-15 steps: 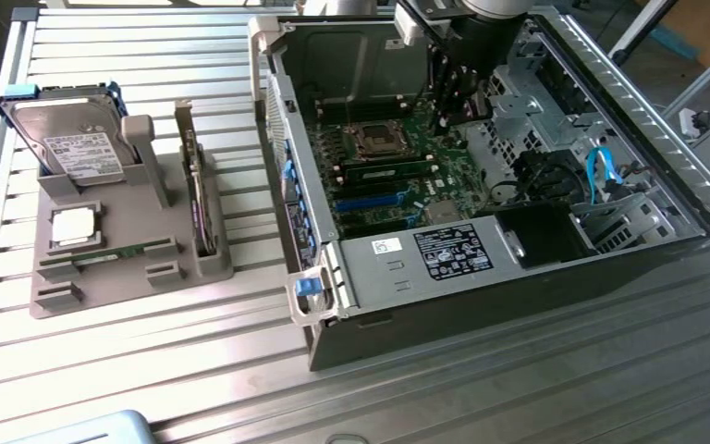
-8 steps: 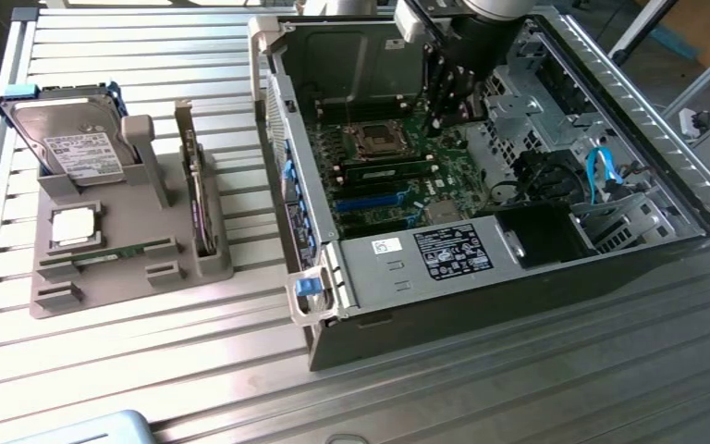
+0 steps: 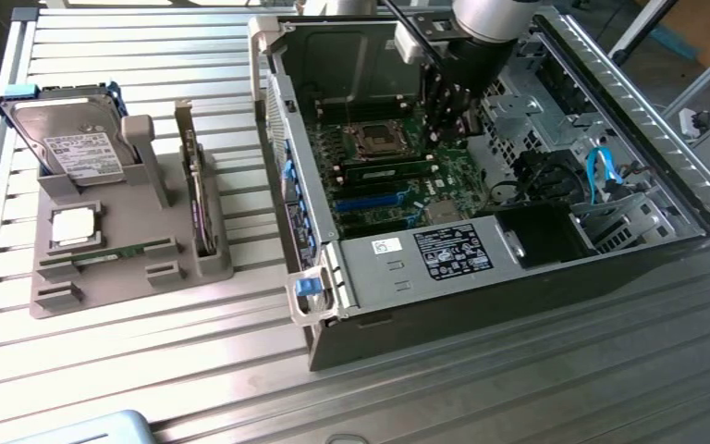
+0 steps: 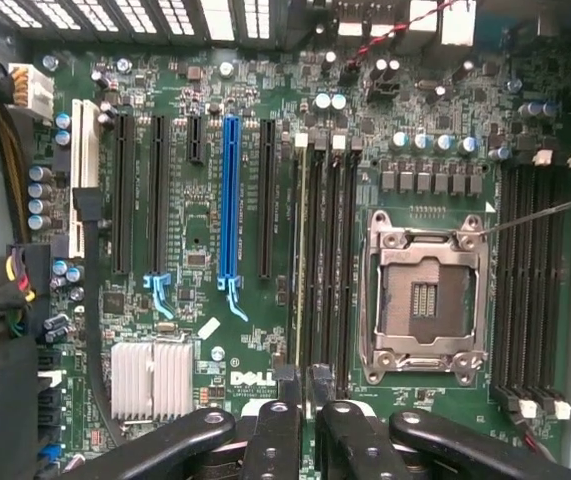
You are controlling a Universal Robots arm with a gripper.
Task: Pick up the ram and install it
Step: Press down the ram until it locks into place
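Tool (image 4: pixel 302 380) low inside the open computer case (image 3: pixel 330 268), jaws narrow, near what I take to be the ram (image 4: pixel 300 260). The wrist view shows the ram edge-on, as a thin pale-green strip running away from the fingertips (image 4: pixel 283 385).

- Ram lies parallel to the black memory slots (image 4: pixel 333 250) just beside the processor socket (image 4: pixel 420 295), directly in line with one of them. It stands lengthwise in the slot. Cannot tell whether it is fully seated.
- Socket is empty, with its metal frame and thin lever close to the ram's flank.
- On the ram's other side are long black expansion slots and one blue slot (image 4: pixel 230 200), with the finned heatsink (image 4: pixel 152 378) near the tool. Tight corridor.
- Exterior view: arm's tool (image 3: pixel 447 106) reaches down over the motherboard, case walls close on both sides.
- On the desk (image 3: pixel 145 370), well apart, a grey holder (image 3: pixel 53 277) carries the hard drive (image 3: pixel 78 139), processor chip (image 3: pixel 74 227) and expansion card (image 3: pixel 195 199).
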